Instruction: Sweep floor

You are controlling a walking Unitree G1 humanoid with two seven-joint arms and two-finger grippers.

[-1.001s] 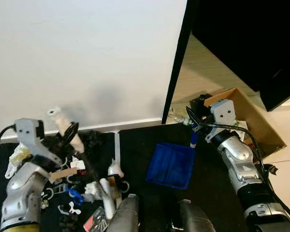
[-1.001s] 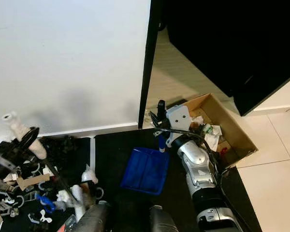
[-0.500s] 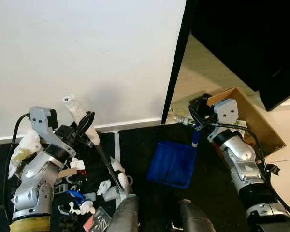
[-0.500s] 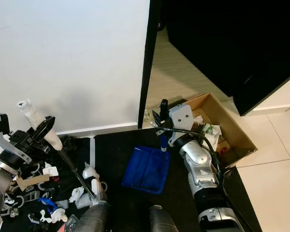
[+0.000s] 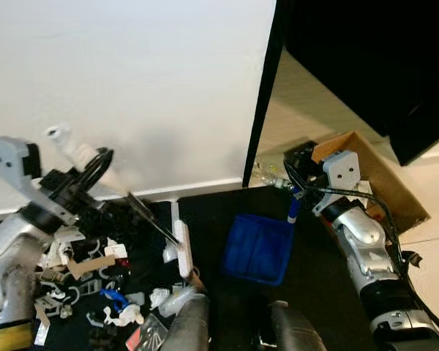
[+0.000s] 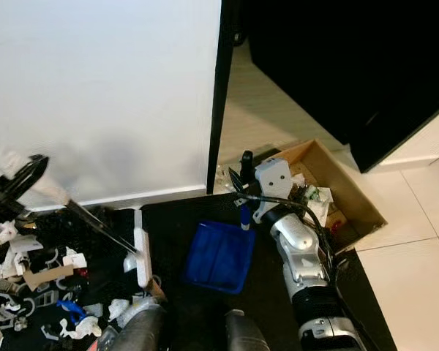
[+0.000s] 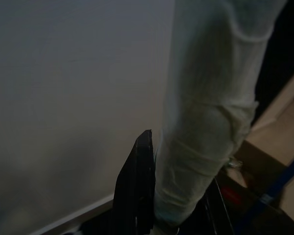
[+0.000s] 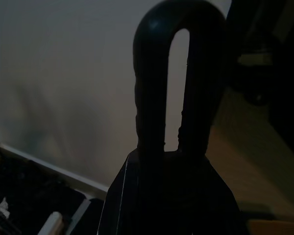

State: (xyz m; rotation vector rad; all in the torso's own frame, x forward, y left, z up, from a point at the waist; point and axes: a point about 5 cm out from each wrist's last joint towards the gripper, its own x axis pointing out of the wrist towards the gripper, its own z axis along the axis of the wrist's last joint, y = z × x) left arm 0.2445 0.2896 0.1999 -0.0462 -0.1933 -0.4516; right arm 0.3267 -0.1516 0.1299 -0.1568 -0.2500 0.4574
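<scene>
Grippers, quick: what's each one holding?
Left gripper: shut on the broom.
Right gripper: shut on the dustpan handle.

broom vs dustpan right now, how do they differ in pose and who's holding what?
The broom hangs tilted from the left gripper, head among the litter; the blue dustpan lies flat on the dark mat, its handle in the right gripper. Broom head white, dustpan blue. Both are gripped.
</scene>
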